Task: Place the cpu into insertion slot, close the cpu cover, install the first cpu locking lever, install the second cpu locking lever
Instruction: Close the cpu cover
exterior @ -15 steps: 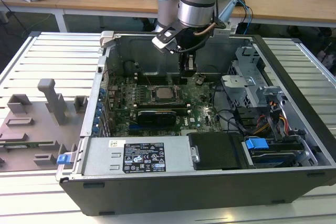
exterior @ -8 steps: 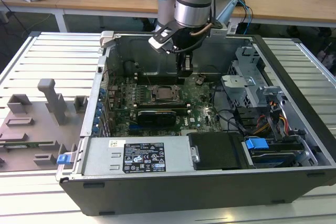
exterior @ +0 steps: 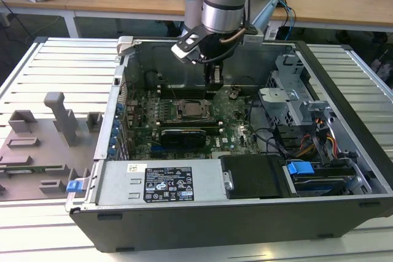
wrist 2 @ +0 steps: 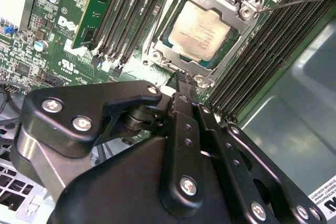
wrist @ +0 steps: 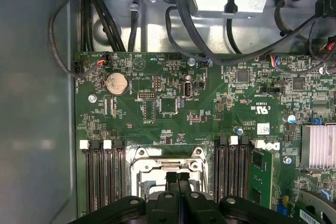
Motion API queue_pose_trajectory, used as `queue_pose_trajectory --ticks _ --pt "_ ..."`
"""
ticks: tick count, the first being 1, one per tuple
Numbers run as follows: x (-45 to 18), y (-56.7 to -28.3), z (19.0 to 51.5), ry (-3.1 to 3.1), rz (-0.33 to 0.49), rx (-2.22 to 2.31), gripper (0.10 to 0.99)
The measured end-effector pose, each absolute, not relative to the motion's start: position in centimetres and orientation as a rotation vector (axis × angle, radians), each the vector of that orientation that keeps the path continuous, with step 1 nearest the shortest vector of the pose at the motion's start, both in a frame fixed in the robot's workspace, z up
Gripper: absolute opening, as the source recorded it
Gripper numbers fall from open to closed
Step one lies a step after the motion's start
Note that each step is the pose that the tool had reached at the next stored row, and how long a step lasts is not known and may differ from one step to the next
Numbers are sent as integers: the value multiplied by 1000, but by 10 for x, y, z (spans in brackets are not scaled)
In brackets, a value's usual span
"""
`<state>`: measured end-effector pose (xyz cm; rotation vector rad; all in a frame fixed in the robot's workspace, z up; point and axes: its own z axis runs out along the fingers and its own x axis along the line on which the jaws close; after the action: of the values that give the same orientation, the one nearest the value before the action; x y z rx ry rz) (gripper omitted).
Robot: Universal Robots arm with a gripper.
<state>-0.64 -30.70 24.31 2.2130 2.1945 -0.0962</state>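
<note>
Lying flat and square, the dull silver chip (wrist 2: 202,29) shows through the window of the shiny metal cover (wrist 2: 178,61); the pincer (wrist 2: 181,80), pressed together, hovers at its edge.

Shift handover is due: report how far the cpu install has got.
Done: the cpu is seated, with the cpu cover down over it. In hand: the shut claw sits at the cover's edge. To do: one thin locking lever juts out free; the other's state I cannot tell.
</note>
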Motion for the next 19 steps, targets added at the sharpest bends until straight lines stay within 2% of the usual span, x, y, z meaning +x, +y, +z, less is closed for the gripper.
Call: queue_pose_trajectory --ticks 9,19 --pt "-18 -307 232 2194 -96 2213 106" --pt "-65 -307 212 2194 -96 2213 106"
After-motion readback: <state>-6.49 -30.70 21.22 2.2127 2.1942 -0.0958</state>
